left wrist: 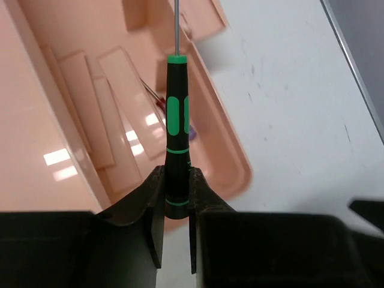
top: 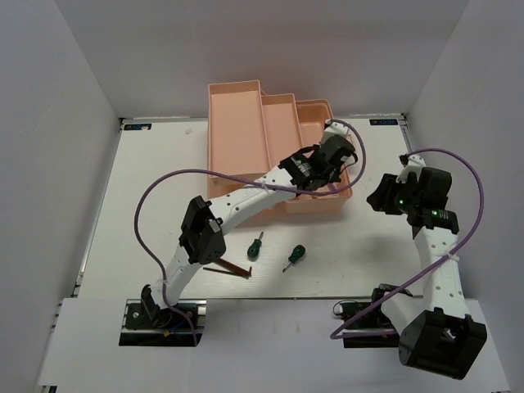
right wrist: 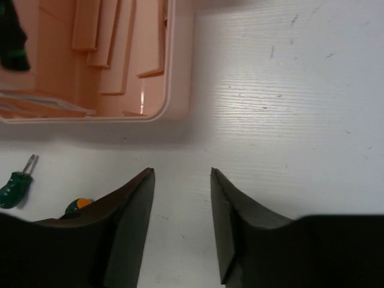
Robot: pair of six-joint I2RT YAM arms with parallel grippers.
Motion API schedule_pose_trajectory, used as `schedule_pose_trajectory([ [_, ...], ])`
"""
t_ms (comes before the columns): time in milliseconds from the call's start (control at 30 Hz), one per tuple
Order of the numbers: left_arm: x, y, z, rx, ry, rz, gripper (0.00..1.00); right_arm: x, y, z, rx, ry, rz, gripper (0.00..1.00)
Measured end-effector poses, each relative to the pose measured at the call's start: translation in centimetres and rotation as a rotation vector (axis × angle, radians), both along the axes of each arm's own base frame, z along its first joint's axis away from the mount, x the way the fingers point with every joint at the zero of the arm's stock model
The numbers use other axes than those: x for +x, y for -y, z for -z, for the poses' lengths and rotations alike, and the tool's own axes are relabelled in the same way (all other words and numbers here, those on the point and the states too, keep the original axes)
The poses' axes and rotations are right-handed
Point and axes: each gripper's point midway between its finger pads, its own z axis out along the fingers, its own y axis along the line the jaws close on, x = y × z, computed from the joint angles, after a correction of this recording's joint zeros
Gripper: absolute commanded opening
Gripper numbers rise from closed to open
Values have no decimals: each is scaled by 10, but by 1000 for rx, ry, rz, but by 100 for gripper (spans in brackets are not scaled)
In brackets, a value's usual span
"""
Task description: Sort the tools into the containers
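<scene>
left gripper (left wrist: 177, 186) clamps the dark precision screwdriver (left wrist: 176, 120) by its handle end, shaft toward frame top, over the toolbox (left wrist: 222, 144), likely for release; right gripper (right wrist: 181, 177) hangs open-jawed, empty.

left wrist: precision screwdriver (left wrist: 176, 120) shaft runs off my top edge, tip unseen; butt buried between the fingers (left wrist: 147, 204) of the left gripper (left wrist: 177, 170) | red-and-dark item (left wrist: 157, 101) in the toolbox (left wrist: 231, 161) half behind that handle, I can't identify it | right wrist: green-handled screwdriver (right wrist: 77, 206) mostly behind a right gripper (right wrist: 181, 171) finger, toolbox cropped at top
</scene>
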Motion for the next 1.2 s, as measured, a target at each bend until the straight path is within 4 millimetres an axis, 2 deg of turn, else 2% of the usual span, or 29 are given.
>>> schedule_pose_trajectory([
  [67,18,-6,2,-3,14,-27,14,-3,-6,1,12,8,-41,61],
  [133,30,-11,11,10,14,-43,26,-5,-13,0,24,17,-83,64],
  [233,39,-14,29,39,-2,-40,44,-7,-22,-4,43,37,-152,64],
  [367,40,-8,43,51,-20,0,57,-13,-35,-7,76,52,-234,61],
  [500,38,0,39,31,-18,41,61,-21,-50,-8,119,57,-318,57],
  [633,33,3,33,17,-18,75,61,-32,-64,-5,133,57,-417,56],
  [700,25,-1,28,16,-17,93,55,-41,-75,-3,139,70,-504,56],
  [767,13,-13,20,18,-15,107,41,-55,-88,-1,131,100,-633,58],
  [800,4,-24,16,20,-18,115,26,-63,-95,0,131,119,-703,60],
  [867,-19,-51,5,29,-20,126,20,-79,-107,3,107,171,-852,67],
  [900,-32,-69,-3,26,-15,130,22,-87,-112,5,95,196,-915,70],
  [967,-59,-106,-16,25,-5,138,37,-101,-123,10,63,246,-1050,76],
  [1000,-72,-122,-22,9,4,139,56,-107,-128,13,36,274,-1119,78],
  [1067,-98,-161,-25,-2,0,133,70,-116,-138,19,-14,322,-1248,82],
  [1133,-115,-190,-16,-1,-20,108,71,-121,-147,29,-49,333,-1342,83],
  [1200,-127,-211,9,44,-64,91,73,-124,-154,41,-103,336,-1422,85],
])
